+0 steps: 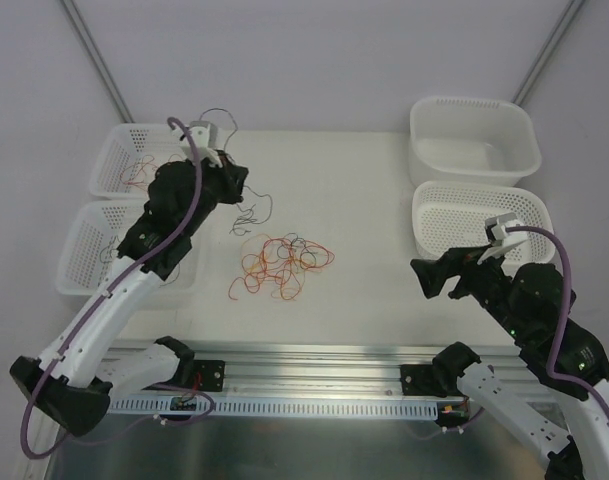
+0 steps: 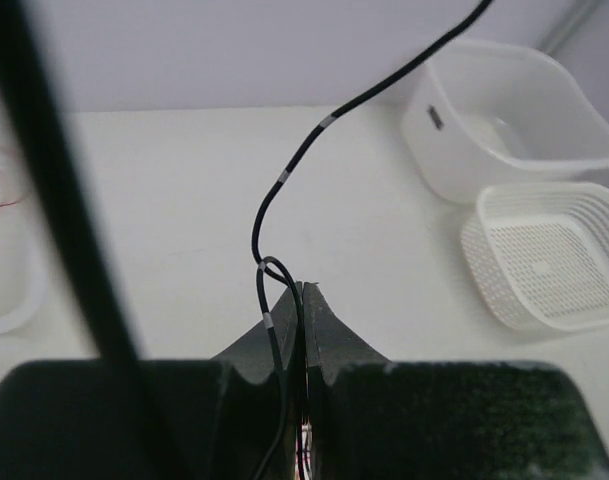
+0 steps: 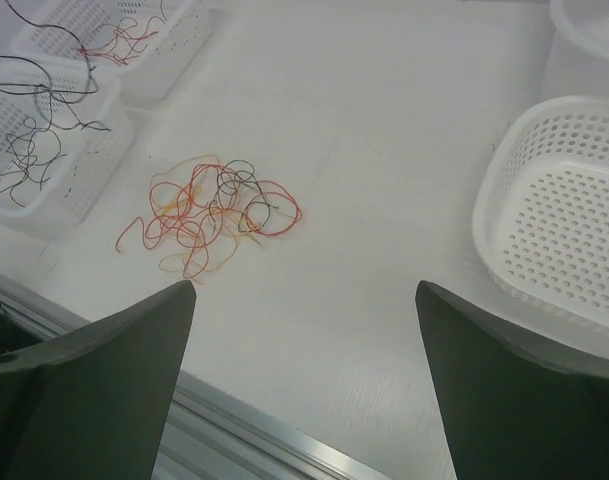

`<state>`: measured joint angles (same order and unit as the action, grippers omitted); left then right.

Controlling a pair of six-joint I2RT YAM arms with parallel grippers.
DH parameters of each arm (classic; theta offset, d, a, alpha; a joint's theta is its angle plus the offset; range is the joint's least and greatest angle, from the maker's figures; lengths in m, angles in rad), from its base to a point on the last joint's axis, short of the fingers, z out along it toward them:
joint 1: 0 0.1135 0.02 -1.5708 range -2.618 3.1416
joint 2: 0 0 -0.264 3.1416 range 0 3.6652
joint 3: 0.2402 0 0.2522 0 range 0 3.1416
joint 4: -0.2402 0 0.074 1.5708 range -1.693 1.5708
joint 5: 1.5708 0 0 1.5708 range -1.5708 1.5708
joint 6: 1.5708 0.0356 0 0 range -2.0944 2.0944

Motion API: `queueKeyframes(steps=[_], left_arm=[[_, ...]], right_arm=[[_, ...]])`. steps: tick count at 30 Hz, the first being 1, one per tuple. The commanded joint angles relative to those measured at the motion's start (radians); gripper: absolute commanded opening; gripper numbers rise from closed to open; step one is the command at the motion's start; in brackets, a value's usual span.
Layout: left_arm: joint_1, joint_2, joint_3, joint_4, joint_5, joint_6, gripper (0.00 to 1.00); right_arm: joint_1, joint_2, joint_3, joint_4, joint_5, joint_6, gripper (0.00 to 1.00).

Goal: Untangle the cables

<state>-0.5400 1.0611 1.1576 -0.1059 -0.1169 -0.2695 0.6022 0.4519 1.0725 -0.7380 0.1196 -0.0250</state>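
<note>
A tangle of thin orange, red, pale yellow and black cables lies on the white table's middle; it also shows in the right wrist view. My left gripper is above and left of the tangle, shut on a black cable. That cable loops at the gripper's tip, and its loose curls hang just below the gripper. My right gripper is open and empty, right of the tangle and high over the table's front.
Two white perforated baskets stand at the left: the far one holds red cables, the near one holds black cables. At the right stand a solid white tub and a perforated basket. A metal rail runs along the front.
</note>
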Motion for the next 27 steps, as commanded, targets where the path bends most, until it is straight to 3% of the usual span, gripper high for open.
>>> queueKeyframes(steps=[1,10,19,20,23,26,27], left_arm=[[0.165,-0.09,-0.056,-0.103,-0.014,0.03,0.0],[0.582,-0.144,-0.154,-0.175,0.059,0.053,0.0],[0.799,-0.033,-0.294,-0.15,0.094,0.007,0.02],[0.813,-0.004,-0.299,-0.15,0.092,-0.005,0.15],[0.859,0.055,-0.302,-0.176,0.115,-0.063,0.42],[0.899,0.082,-0.305,-0.21,0.16,-0.125,0.53],[0.907,0.085,-0.311,-0.231,0.163,-0.144,0.65]], right_arm=[[0.005,0.01,-0.025,0.026,-0.009,-0.004,0.97],[0.007,0.067,-0.069,0.097,-0.08,0.02,0.97],[0.007,0.106,-0.094,0.111,-0.109,0.048,0.97],[0.005,0.114,-0.094,0.111,-0.11,0.05,0.97],[0.005,0.123,-0.097,0.111,-0.11,0.053,0.97],[0.005,0.133,-0.098,0.111,-0.11,0.056,0.97],[0.007,0.134,-0.101,0.111,-0.11,0.056,0.97]])
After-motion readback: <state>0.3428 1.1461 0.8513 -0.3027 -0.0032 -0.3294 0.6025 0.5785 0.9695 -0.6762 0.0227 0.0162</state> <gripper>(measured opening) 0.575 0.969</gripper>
